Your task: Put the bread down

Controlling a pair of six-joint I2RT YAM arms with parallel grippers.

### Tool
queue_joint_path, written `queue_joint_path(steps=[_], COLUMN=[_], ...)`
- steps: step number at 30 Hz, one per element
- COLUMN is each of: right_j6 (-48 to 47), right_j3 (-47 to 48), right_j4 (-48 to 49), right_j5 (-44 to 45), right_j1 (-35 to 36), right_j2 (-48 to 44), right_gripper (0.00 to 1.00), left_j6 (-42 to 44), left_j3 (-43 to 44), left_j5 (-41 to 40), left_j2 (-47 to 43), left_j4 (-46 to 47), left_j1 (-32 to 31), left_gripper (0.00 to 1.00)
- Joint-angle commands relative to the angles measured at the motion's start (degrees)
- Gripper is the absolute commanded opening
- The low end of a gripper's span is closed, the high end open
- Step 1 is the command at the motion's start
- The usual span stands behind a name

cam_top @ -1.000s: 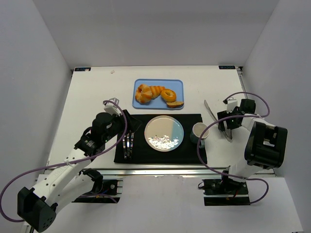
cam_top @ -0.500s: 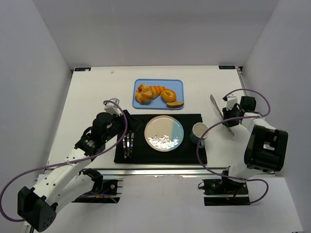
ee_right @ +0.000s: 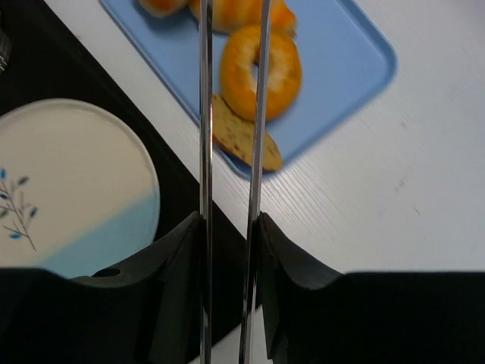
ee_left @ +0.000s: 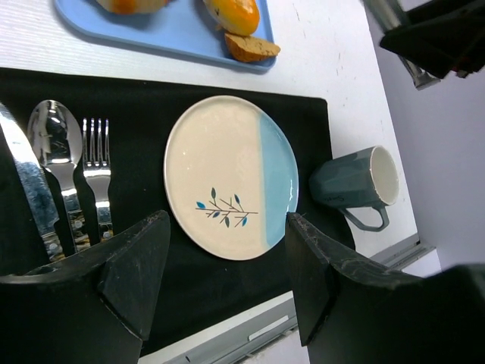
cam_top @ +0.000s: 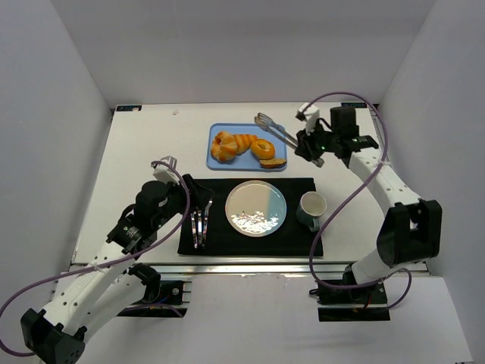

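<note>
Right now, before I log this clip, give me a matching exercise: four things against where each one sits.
1. round knotted golden bun
2. cream-and-blue round plate
3. grey-blue ceramic mug
4. silver metal tongs

A. gripped in the right claw
B. left end of the blue plastic tray
C. middle of the black mat
D. right edge of the black mat

Pairs: 1-B, 2-C, 3-D, 4-A.

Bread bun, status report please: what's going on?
Left gripper open, empty, above the placemat. Right gripper shut on tongs, over tray. Bread on tray, untouched, pastry touching it.
</note>
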Motion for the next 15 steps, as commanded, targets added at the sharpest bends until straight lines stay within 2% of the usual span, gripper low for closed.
queue_joint_path(steps=[1,6,11,15], right_j6=[5.4,10.5,11.6,14.2], right_j3=[6.9,13.6,17.2,18.1], right_j4=[-1.7,-2.1,-1.3,0.1], right_j5=[-3.5,-6.4,-5.8,-3.5], right_j1=[3.0,6.4,9.5,11.3], right_j2=[4.5,10.8,13.8,15.3], right_gripper=[0.39,0.40,0.40,0.46], left_j6=[-0.9,-1.6,-2.7,-3.1], left_j3=[2.4,2.6,2.6,2.4], left_j5=[-3.0,-4.0,-5.4,-5.6], left_j2=[-2.8,-5.0,-6.7,-7.0], left_j4=[-3.3,-5.5,-6.7,-6.8], left_j1=[0.0,0.0,0.0,0.0], left_gripper=[0.72,0.72,0.72,0.72])
